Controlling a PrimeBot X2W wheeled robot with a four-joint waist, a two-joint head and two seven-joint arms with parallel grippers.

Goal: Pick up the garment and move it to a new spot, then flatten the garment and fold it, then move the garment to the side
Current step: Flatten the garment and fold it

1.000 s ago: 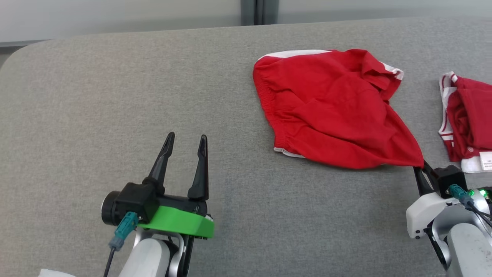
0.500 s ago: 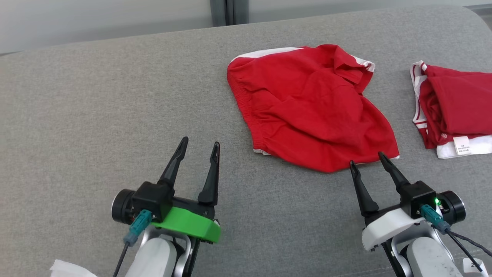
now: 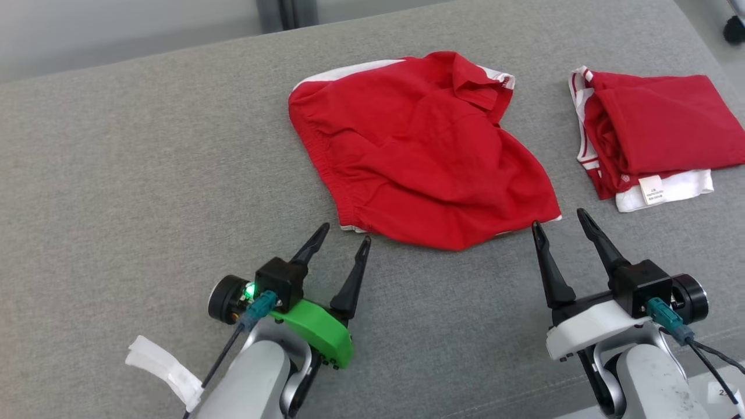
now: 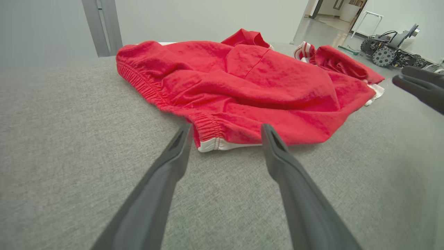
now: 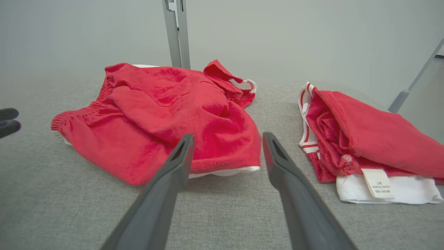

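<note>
- Crumpled red shorts (image 3: 419, 151) lie mid-table, well apart from the folded red garment (image 3: 652, 134)
- Left gripper (image 3: 346, 232) and right gripper (image 3: 558, 217) stand apart, empty, just short of the near hem
- Best pinch each near corner low; pull outward evenly

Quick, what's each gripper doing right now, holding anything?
Left gripper: open, holding nothing, fingers just short of the red garment.
Right gripper: open, holding nothing, at the garment's near corner.

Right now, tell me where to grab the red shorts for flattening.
Pinch the red shorts by both near corners: the waistband end before the left gripper, the white-hemmed corner before the right gripper. Come low from the robot's side; both lie along the near edge.
</note>
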